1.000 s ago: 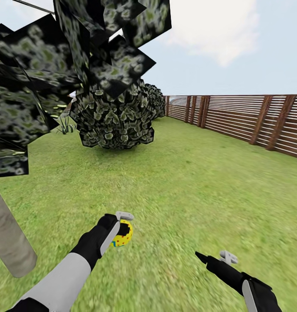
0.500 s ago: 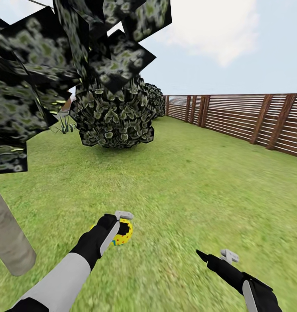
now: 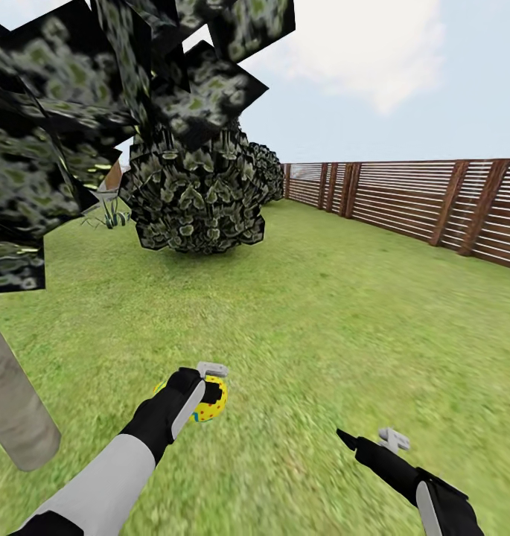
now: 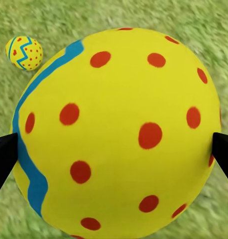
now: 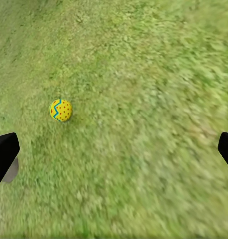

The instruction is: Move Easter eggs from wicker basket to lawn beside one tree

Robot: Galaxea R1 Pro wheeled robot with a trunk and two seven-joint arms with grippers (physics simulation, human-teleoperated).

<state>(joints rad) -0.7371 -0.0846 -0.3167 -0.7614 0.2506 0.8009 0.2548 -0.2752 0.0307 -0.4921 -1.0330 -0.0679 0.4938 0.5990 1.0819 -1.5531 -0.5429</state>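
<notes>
Tree (image 3: 16, 417): pale grey trunk, 8 o'clock in the head view.

Left gripper (image 3: 208, 387): closed around a red-dotted egg (image 4: 118, 134), held above the lawn (image 3: 322, 313) near the trunk.

Zigzag egg (image 4: 24, 52): lies on the grass close by.

Right gripper (image 3: 374, 443): spread wide, empty.

Advice: lower until the egg rests on the grass, then open gently so it cannot roll off.

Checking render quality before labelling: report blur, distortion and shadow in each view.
Head view: leaves render as flat, blocky cards; fence crisp. Left wrist view: the held egg is sharp, the grass streaked. Right wrist view: lawn smeared toward the edges, faint shadow beside the lying egg.
</notes>
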